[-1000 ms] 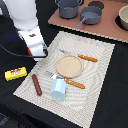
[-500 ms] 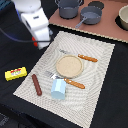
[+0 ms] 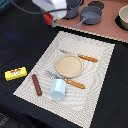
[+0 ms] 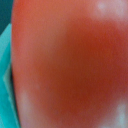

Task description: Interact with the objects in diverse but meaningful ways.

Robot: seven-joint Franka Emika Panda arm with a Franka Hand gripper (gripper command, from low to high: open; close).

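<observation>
I am carrying my gripper high over the far corner of the woven placemat, and a small red thing, which I take to be the red tomato, is showing just under it. In the wrist view the tomato is filling nearly the whole picture, smooth and glossy, so it is sitting right at my fingers; I am judging that I am clamped on it, though the jaws themselves are hidden and I cannot tell how wide they stand.

It is looking like a light, hard plastic toy: round and slick, likely to squirt out if pinched off-centre, so I am wanting contact across its widest middle with modest force.

On the placemat, the wooden plate is lying at the centre, the light blue cup on its near side, the brown sausage towards the exterior view's left. The yellow packet is lying off the mat, further left.
</observation>
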